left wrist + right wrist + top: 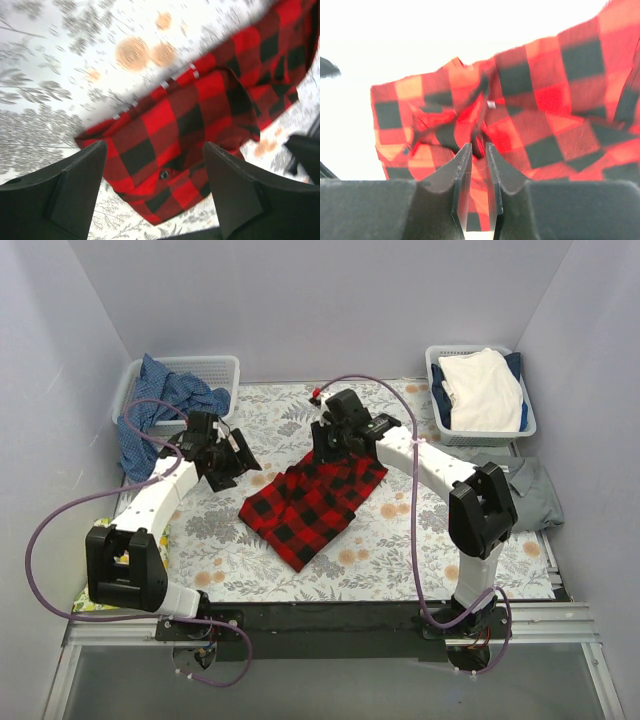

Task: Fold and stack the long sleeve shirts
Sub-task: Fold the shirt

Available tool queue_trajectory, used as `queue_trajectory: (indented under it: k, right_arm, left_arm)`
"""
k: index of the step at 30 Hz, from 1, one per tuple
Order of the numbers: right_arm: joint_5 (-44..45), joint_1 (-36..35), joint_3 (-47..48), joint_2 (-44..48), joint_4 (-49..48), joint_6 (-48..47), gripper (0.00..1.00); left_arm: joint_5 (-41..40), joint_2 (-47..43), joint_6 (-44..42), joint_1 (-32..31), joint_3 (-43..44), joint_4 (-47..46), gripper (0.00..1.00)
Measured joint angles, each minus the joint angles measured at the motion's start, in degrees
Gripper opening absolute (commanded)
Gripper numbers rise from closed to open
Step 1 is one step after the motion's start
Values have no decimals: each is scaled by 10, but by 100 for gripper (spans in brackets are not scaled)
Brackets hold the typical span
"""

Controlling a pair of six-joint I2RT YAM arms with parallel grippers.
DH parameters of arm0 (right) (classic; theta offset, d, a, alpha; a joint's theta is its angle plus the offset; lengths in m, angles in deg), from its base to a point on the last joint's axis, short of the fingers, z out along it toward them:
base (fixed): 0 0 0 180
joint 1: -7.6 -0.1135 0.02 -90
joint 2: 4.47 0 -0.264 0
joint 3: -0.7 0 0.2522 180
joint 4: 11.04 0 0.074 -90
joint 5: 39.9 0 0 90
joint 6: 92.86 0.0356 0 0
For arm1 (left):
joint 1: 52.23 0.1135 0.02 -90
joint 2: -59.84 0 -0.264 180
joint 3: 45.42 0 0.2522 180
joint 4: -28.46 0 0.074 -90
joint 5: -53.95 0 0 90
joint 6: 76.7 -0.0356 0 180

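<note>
Centrally, plaid shirt (315, 502) — floral tablecloth (235, 545), grey walls (330, 300).

Flannel shirt (312, 502): red/blk buffalo plaid. Tbl cover (250, 560): white w/ grey leaves, orange blooms. Collared cloth shirt (540, 495): plain grey. Crumpled basket cloth (165, 405): blue print.

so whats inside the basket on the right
A folded white cloth lies on top in the basket, over a navy cloth showing only at its edges. The basket's floor and anything else beneath are covered.
</note>
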Motion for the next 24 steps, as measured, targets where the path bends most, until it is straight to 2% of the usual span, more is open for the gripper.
queue_trajectory:
  k: [3, 9, 12, 16, 21, 24]
  right_arm:
    - [-16, 5, 71, -29, 17, -24, 25]
    - [-84, -3, 238, -147, 31, -48, 22]
    - [-120, -4, 273, -193, 42, -48, 19]
    - [-151, -4, 233, -210, 58, -51, 10]
    - [-138, -4, 94, -170, 72, -66, 8]
    - [-113, -3, 23, -119, 84, -74, 8]
  left_arm:
    - [26, -21, -2, -17, -36, -14, 77]
    - [11, -27, 31, -30, -93, 22, 79]
    - [5, -50, 43, -29, -113, 45, 81]
    - [27, -92, 51, -28, -150, 40, 88]
    - [87, -126, 77, -28, -230, -3, 89]
    - [113, -114, 88, -28, -254, -21, 89]
